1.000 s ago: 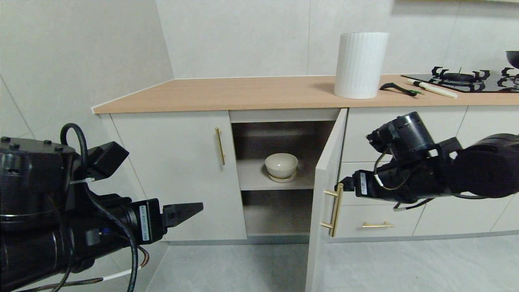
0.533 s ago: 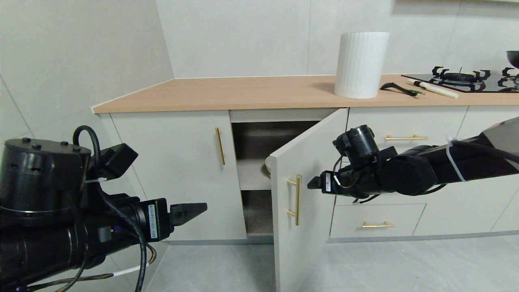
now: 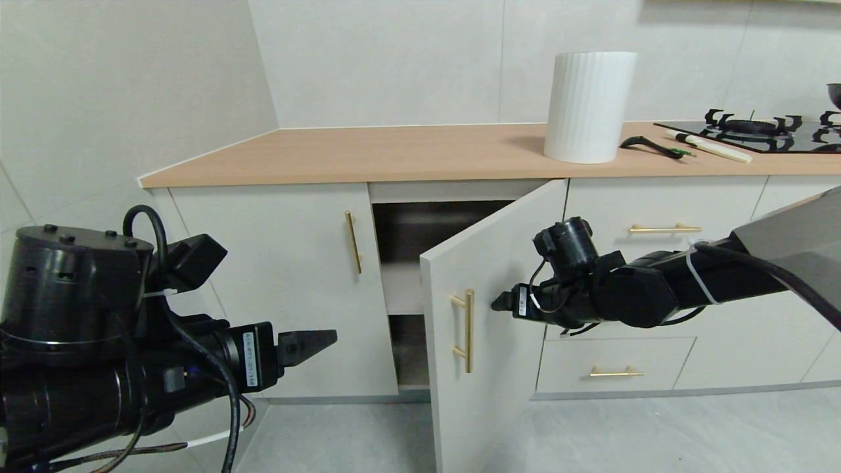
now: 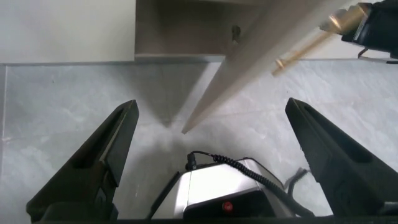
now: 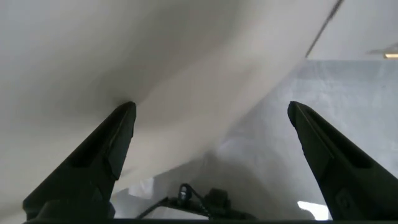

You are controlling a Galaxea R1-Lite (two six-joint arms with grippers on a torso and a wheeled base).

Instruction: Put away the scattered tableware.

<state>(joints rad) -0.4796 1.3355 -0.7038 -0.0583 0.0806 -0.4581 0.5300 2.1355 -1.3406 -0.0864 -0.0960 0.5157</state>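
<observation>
The white cabinet door [image 3: 489, 263] with a gold handle [image 3: 464, 332] stands about half shut, and it hides the shelf behind it. My right gripper [image 3: 500, 303] is at the door's outer face, just right of the handle. In the right wrist view this gripper [image 5: 211, 155] is open, with the pale door panel [image 5: 155, 50] close in front of it. My left gripper [image 3: 309, 345] is low at the left, clear of the cabinet, open and empty. Beyond the left gripper [image 4: 211, 155] the left wrist view takes in the door's lower edge [image 4: 249, 74] and the floor.
On the wooden counter [image 3: 368, 154] stand a tall white ribbed container [image 3: 587, 107], a black utensil [image 3: 647, 144] and a pale-handled utensil [image 3: 709, 146], next to a gas hob [image 3: 755, 125]. A shut door [image 3: 282, 282] lies left of the opening, drawers [image 3: 657, 230] to the right.
The door has swung from wide open to about half shut, with my right gripper moving left against it. The bowl on the shelf is now hidden. The head view shifted slightly.
</observation>
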